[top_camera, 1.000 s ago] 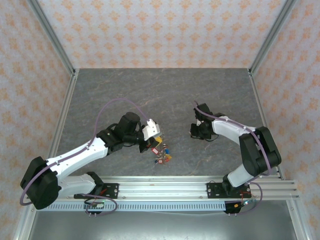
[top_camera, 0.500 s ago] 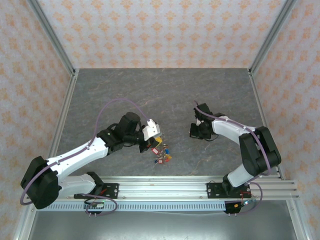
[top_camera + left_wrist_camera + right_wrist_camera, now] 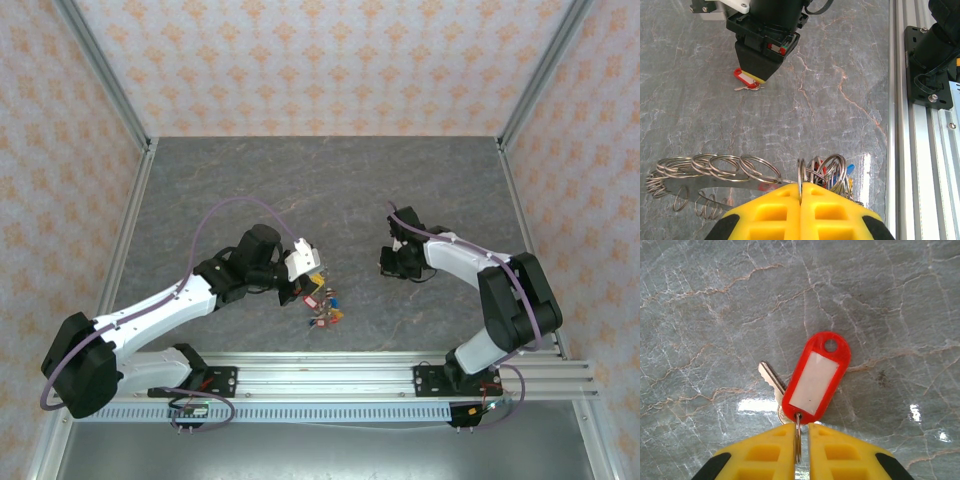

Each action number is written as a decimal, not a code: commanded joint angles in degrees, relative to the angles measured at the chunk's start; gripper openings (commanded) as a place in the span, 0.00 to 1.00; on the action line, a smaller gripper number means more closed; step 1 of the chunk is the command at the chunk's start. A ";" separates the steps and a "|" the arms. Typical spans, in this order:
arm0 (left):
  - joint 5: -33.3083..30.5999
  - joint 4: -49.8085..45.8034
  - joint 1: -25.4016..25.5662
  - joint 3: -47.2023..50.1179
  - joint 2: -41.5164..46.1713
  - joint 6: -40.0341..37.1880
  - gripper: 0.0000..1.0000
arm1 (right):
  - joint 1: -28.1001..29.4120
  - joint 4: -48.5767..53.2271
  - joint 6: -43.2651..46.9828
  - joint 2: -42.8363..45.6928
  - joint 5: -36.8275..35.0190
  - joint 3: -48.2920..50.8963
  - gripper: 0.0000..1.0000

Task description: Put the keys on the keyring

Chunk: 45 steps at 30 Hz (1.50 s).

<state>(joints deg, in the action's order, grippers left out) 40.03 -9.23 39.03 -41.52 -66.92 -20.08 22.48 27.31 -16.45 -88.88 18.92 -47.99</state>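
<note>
1. Right now your left tool [image 3: 800, 189] is clamped tight on one loop of the keyring [image 3: 829, 171]. The keyring hangs in the air, its loose coils trailing left of the pinch.
2. Your right tool [image 3: 800, 432] stands well apart from the keyring, to its right in the overhead view. Its jaws are narrowed onto the small split ring of the red-tagged key [image 3: 816, 376].
3. That key seems to lie flat on the surface. From the keyring, it is ahead of the left fingertips and a touch left.
4. The tag's long axis runs away from the right fingertips, leaning slightly right, and the blade angles off left.
5. The right arm is nearer the key, so I judge it must carry the key across to the keyring. So thin a ring could slip.
</note>
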 commanded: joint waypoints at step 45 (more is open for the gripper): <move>0.84 7.02 2.89 -2.09 0.56 -2.84 0.00 | 4.99 -27.23 33.68 48.27 23.81 20.59 0.00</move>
<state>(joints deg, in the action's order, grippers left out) 40.03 -5.32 41.06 -41.19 -66.78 -21.02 25.78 3.29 8.86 -41.12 39.66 -28.23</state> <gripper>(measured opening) 0.040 0.043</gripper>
